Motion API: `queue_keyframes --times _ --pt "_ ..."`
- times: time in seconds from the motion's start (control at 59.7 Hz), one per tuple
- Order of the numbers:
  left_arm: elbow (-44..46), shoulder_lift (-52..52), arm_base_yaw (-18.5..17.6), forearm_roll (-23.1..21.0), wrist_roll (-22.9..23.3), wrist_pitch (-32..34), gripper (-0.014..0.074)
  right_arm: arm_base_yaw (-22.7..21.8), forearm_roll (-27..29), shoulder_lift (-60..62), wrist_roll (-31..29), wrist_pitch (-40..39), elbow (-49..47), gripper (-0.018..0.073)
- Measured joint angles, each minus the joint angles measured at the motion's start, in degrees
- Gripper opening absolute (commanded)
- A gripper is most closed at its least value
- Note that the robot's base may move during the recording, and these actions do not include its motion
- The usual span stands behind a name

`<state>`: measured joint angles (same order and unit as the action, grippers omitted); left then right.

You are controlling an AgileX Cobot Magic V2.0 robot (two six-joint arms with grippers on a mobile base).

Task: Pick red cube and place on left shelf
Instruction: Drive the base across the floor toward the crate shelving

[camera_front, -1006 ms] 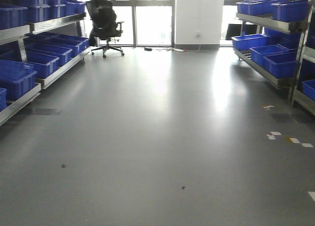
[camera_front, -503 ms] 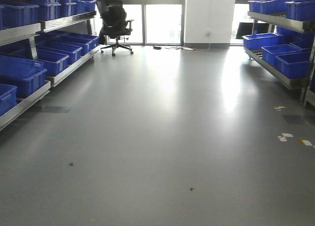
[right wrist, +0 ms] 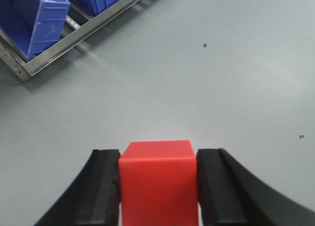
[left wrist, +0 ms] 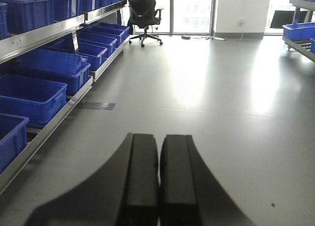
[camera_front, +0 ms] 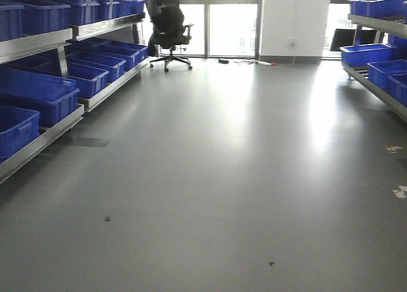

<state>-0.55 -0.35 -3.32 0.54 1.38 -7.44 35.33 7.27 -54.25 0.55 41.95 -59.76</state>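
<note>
Pickup apparently done: red cube [right wrist: 157, 179] clamped squarely in the right claw [right wrist: 158, 186], clenched on it from both sides and carried above the bare grey floor [right wrist: 221, 78], touching nothing else. Left claw [left wrist: 158, 181] pressed fully together, nothing in it, pointing down the length of the room.

Left shelf [camera_front: 44, 139] running along the left edge of the floor, lined with blue bins [camera_front: 38, 95] on both its lower and upper levels. Same shelf visible from the right wrist as a metal rail [right wrist: 78, 41] with two bins behind it, up in the top left corner of that view and apart from the cube. Office chair [camera_front: 168, 21] at the far end of the floor, well clear of all this.

Roughly halfway, as a judgement: grasp secured, delivery not yet made. Left to do, by the look of it: closing in on the shelf, raising the cube over the rail, setting it down on a level or in a bin, then letting go. No telling from these views the intended level or bin, nor the height of the cube over the floor.
</note>
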Motion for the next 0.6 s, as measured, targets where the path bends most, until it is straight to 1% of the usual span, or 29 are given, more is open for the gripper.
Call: queue_keyframes --times 0.603 --pt "0.00 0.00 0.00 0.00 0.00 0.00 0.0101 0.00 0.00 0.00 0.00 0.00 0.00 0.0054"
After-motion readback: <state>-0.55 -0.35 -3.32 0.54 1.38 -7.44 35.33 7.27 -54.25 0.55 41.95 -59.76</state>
